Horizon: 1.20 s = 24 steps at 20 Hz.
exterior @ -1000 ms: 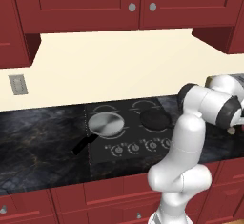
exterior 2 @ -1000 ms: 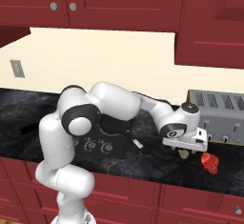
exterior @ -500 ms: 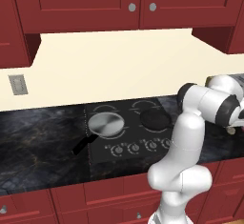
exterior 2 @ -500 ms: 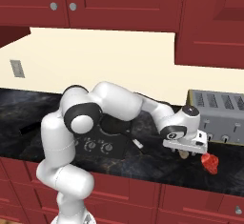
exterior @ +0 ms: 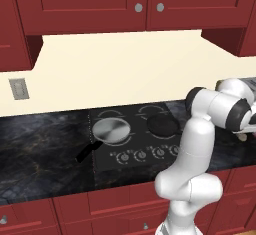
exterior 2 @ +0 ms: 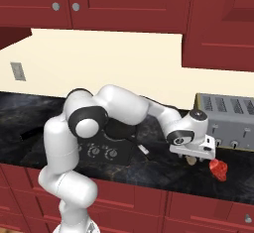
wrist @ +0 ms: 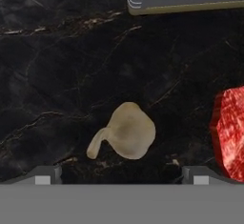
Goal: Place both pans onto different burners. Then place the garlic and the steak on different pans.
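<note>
With both pans already on burners, I had lowered the gripper (wrist: 122,178), jaws spread wide, over the garlic (wrist: 125,131) on the counter (wrist: 57,75), the steak (wrist: 231,132) at three o'clock.

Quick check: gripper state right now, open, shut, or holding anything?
Gripper: open, holding nothing; its tips stand wide apart either side of the garlic lying on the counter.

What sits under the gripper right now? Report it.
Below the gripper, the garlic lies on the dark counter, between the open fingertips, with the steak beside it. The garlic's underside is hidden.
</note>
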{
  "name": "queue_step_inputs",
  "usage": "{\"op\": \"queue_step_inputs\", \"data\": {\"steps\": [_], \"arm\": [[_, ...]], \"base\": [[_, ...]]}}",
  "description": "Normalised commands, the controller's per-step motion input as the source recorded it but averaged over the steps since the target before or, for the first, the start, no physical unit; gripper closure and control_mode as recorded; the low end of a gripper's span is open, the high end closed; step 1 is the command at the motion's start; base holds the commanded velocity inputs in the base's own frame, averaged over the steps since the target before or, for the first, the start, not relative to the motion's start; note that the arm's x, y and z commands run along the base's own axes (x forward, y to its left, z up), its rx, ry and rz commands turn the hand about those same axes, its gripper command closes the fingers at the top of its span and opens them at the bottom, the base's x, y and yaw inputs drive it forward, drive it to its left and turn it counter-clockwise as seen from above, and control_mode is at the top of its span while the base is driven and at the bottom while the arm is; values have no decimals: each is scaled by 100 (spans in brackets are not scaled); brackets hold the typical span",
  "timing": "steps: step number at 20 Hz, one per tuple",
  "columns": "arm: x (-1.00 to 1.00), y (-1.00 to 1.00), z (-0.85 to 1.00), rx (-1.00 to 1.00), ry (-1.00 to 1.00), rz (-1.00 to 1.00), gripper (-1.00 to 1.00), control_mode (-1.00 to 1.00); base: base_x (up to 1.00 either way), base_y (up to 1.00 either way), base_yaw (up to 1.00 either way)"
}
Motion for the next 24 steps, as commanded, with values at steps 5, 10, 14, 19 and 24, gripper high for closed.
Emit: {"op": "queue_step_inputs", "data": {"steps": [5, 10, 14, 19, 24], "arm": [[5, 0, -1, 0, 0, 0, -100, -100], [4, 0, -4, 0, 0, 0, -100, -100], [5, 0, -10, 0, 0, 0, -100, -100], [1, -2, -6, 0, 0, 0, -100, -100], [3, -5, -4, 0, 0, 0, -100, -100]], "base": [[0, 0, 0], [0, 0, 0], [0, 0, 0], [0, 0, 0], [0, 0, 0]]}}
